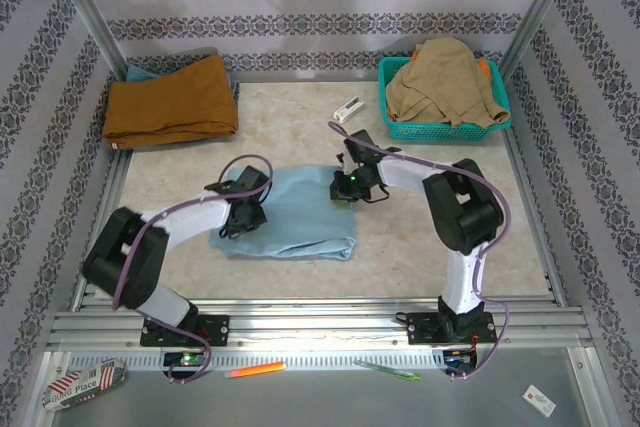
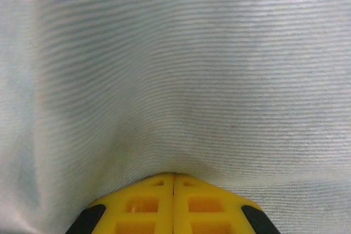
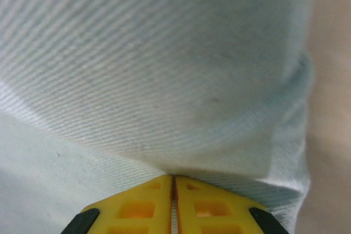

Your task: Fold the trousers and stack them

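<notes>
Trousers (image 1: 300,212): folded, centre of worktop (image 1: 300,117); thin, soft, light, limp cloth (likely sags between holds). Left claw (image 2: 174,175), right claw (image 3: 173,176) each touching cloth near opposite ends. Best hold: folded edges, all layers pinched.

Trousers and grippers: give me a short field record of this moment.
trousers: light blue, folded flat, mid-table
left gripper: shut, touching the trousers near their left edge
right gripper: slightly open, touching the trousers near their far right corner
orange garment: folded, far left of table
tan garment: heaped in teal basket, far right
</notes>
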Robot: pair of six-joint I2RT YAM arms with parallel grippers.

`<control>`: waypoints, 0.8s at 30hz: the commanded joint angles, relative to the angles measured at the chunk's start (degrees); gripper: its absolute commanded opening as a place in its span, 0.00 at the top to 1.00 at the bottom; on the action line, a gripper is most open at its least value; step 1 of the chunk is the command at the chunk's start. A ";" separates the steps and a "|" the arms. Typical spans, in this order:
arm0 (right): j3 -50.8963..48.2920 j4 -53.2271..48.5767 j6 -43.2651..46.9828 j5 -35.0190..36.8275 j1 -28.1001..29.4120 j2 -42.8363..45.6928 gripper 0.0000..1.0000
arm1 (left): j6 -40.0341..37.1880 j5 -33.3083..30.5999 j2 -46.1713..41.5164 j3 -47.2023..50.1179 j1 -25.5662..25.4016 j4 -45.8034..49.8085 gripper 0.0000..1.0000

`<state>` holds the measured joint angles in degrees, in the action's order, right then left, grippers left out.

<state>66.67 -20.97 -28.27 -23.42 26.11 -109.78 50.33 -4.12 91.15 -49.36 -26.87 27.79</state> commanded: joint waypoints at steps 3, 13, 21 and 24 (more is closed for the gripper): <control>-12.29 -3.18 0.56 5.07 -0.64 4.17 0.89 | -12.08 1.51 16.03 -14.10 0.33 -1.16 0.96; -31.41 2.07 -8.27 6.02 5.58 24.15 0.90 | -15.54 4.18 34.32 -41.08 0.33 2.95 1.00; -30.34 12.15 -17.08 0.72 13.10 21.27 0.93 | -22.29 9.67 38.45 -53.14 0.77 4.10 1.00; -30.11 14.36 -19.78 2.11 15.19 21.53 0.93 | -21.38 11.50 28.94 -45.52 0.77 0.46 0.71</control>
<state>37.01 -6.83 -43.35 -20.62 39.38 -87.24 30.76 5.89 127.79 -99.09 -26.85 28.36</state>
